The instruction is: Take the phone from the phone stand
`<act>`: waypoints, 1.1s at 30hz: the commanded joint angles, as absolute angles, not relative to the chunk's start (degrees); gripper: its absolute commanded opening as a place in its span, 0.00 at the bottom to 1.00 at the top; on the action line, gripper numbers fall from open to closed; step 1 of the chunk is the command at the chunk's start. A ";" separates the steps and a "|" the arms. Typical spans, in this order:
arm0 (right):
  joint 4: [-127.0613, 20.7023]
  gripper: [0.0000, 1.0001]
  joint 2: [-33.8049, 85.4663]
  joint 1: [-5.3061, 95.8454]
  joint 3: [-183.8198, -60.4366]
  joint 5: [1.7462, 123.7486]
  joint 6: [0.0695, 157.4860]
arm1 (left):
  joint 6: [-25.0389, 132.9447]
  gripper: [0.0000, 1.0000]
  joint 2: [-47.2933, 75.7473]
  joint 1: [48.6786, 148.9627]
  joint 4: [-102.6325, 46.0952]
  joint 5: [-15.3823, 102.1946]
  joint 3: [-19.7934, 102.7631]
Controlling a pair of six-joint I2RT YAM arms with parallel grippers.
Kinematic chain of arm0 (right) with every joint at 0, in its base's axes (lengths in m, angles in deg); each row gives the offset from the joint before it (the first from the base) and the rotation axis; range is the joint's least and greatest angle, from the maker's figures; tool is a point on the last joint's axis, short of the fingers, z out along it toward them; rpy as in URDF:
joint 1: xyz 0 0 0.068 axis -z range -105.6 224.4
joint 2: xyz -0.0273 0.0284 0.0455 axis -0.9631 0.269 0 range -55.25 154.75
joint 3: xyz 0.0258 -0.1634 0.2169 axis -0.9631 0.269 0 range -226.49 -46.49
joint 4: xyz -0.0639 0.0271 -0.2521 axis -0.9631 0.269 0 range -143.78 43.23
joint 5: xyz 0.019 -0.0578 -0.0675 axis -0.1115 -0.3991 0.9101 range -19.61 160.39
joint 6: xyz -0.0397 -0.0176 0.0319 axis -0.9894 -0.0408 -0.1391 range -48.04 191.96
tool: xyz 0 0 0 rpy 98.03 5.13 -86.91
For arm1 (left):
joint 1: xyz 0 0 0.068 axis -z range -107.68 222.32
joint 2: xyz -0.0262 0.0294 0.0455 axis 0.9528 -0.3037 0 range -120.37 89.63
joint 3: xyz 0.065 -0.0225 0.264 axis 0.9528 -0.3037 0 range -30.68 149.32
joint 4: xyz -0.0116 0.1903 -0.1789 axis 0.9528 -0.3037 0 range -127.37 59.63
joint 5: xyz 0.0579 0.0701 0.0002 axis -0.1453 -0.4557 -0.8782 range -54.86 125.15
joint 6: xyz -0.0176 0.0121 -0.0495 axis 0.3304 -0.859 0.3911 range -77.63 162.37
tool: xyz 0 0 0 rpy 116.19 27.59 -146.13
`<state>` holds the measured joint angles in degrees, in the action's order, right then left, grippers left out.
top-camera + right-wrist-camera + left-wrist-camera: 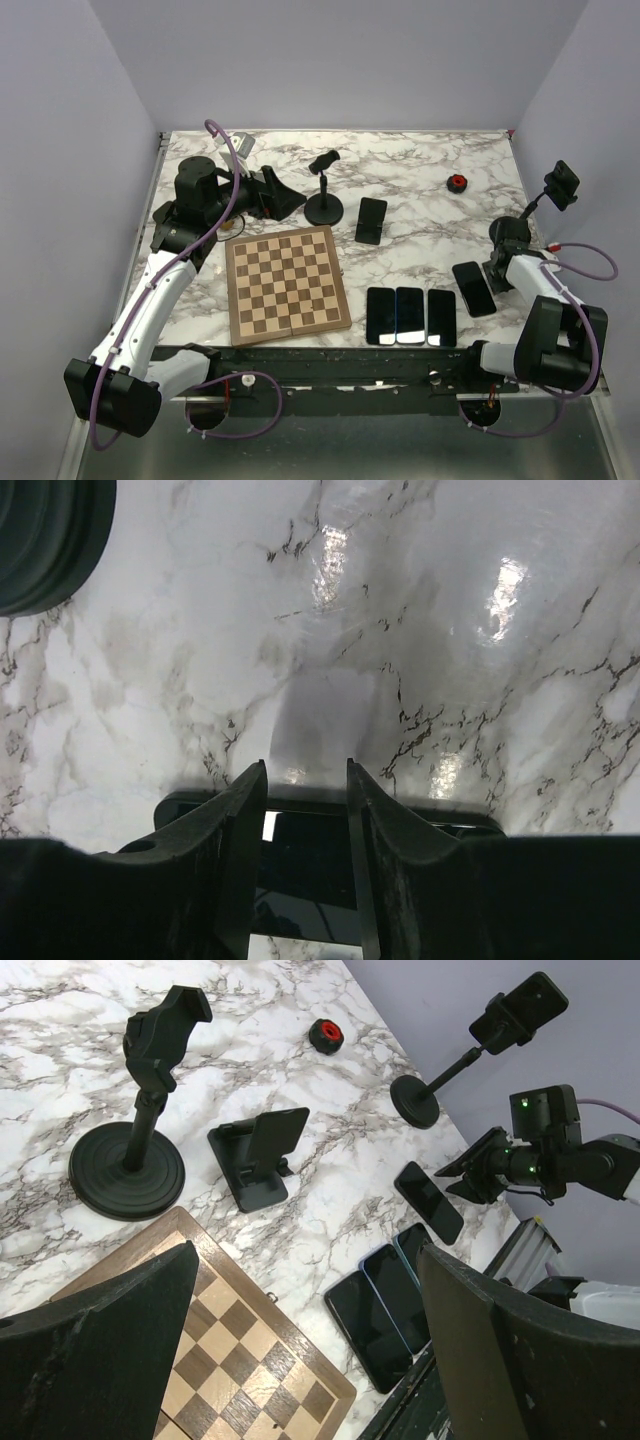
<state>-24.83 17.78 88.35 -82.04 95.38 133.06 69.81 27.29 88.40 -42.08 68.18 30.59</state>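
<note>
A small black wedge stand is empty in the middle of the marble table; the left wrist view shows no phone on that stand [248, 1172]. My left gripper [285, 200] is wide open and empty, to the left of the stand, apart from it; its dark fingers frame the left wrist view [307, 1250]. My right gripper [493, 268] is at the right side, low over a black phone [473, 288] lying flat. Its fingers [306, 770] are slightly apart over that phone [300, 870], holding nothing.
A chessboard [287, 283] lies front left. A pole stand with an empty clamp [325, 195] stands between my left gripper and the empty small stand. Three phones [410, 315] lie in a row at the front. A red knob [457, 182] and another pole stand [560, 185] are at the right.
</note>
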 commanded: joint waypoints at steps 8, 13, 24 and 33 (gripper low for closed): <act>-23.67 0.46 17.22 88.77 -79.37 88.20 131.67 | 69.44 0.99 28.02 88.01 -41.27 69.05 32.07; -17.39 0.45 9.79 88.77 -77.50 83.62 131.93 | 69.70 0.99 28.22 87.99 -41.10 69.42 32.07; -22.81 0.44 10.27 88.11 -86.51 79.85 114.00 | 70.61 0.99 27.85 87.92 -40.22 70.40 31.63; -29.16 0.44 30.56 74.48 -98.87 81.07 105.13 | 69.38 0.99 27.53 87.95 -41.17 68.99 31.82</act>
